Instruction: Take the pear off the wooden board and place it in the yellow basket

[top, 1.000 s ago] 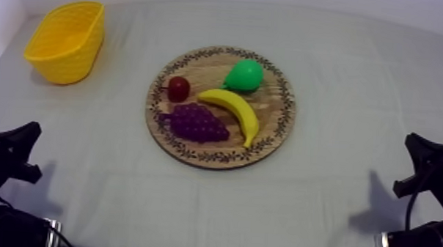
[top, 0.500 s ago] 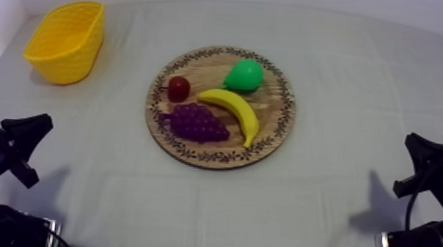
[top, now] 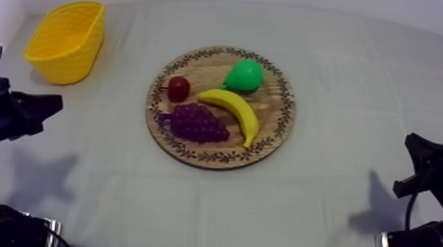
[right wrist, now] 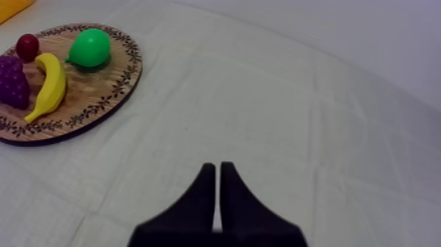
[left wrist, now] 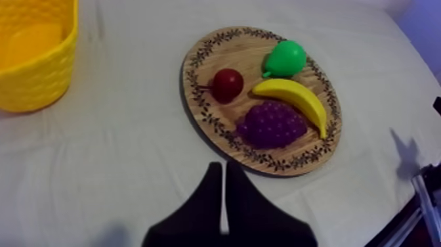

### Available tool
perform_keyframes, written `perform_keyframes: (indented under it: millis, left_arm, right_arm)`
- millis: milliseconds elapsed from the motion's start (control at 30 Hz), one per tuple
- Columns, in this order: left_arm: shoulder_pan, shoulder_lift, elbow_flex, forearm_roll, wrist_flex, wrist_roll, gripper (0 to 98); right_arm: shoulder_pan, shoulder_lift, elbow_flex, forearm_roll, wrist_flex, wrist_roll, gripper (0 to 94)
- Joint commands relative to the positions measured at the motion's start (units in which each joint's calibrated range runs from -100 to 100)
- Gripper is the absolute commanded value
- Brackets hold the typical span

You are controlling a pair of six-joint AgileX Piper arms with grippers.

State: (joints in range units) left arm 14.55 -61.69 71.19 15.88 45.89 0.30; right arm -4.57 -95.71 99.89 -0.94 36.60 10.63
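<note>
Overhead, the wooden board sits centre frame, the yellow basket upper left. The left gripper, at the left edge, and the right gripper, lower right, are pinched closed, empty. The pear lies on the board's upper part; pickup and drop both remain.

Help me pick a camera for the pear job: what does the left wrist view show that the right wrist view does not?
Left wrist view: the yellow basket's wall and hollow, and the left end effector, shut, short of the wooden board. Right wrist view: the right end effector, shut, over bare cloth; of the basket, just a yellow sliver. Both: the board with the pear, banana, grapes and small red fruit.
</note>
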Motion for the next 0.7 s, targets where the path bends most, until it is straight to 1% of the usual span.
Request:
perform_keyframes:
  millis: [0,167,267,433,567,667]
  left_arm:
    - [0.0,7.5,-3.0,-0.05,0.3,0.4,0.0]
    - [0.2,17.0,-9.7,-0.82,1.4,0.9,0.3]
    - [1.2,22.2,-15.5,-2.06,3.9,1.6,0.1]
    - [4.2,30.3,-26.1,-5.07,9.6,3.8,0.0]
    - [6.7,36.4,-33.1,-6.18,12.7,4.6,0.0]
    - [8.4,41.1,-38.5,-6.56,14.6,5.3,0.0]
  right_arm:
    - [0.0,0.0,0.0,0.0,0.0,0.0,0.4]
    - [0.0,0.0,0.0,0.0,0.0,0.0,0.4]
    - [0.0,0.0,0.0,0.0,0.0,0.0,0.4]
    - [0.0,0.0,0.0,0.0,0.0,0.0,0.4]
    - [0.0,0.0,0.0,0.0,0.0,0.0,0.4]
    - [0.0,0.0,0.0,0.0,0.0,0.0,0.4]
